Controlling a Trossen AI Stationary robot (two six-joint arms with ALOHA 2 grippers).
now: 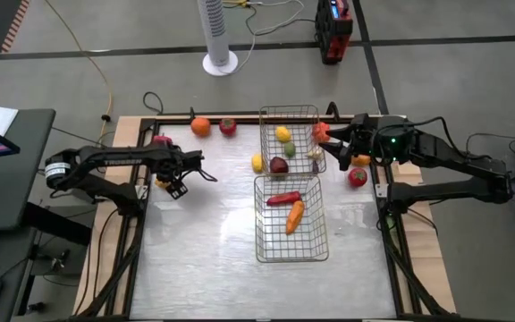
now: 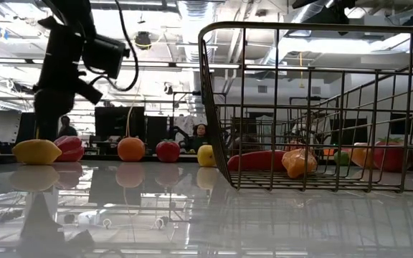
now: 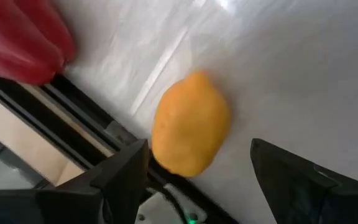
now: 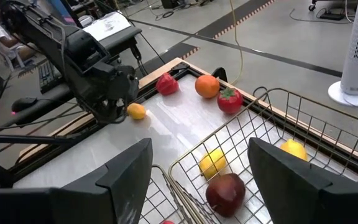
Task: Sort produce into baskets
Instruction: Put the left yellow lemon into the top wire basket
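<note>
From above, two baskets (image 1: pixel 291 222) sit mid-counter, the near one holding a carrot (image 1: pixel 294 216) that the left wrist view never shows; the right gripper (image 1: pixel 333 141) hovers by the far basket, fingers spread. The left wrist view shows a lemon (image 3: pixel 190 132) on the counter (image 3: pixel 291 68), lying between the left gripper (image 3: pixel 197 171)'s spread fingers, untouched.

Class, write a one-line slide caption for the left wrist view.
Left gripper open above a yellow lemon on the white table, a red pepper beside the frame.
</note>
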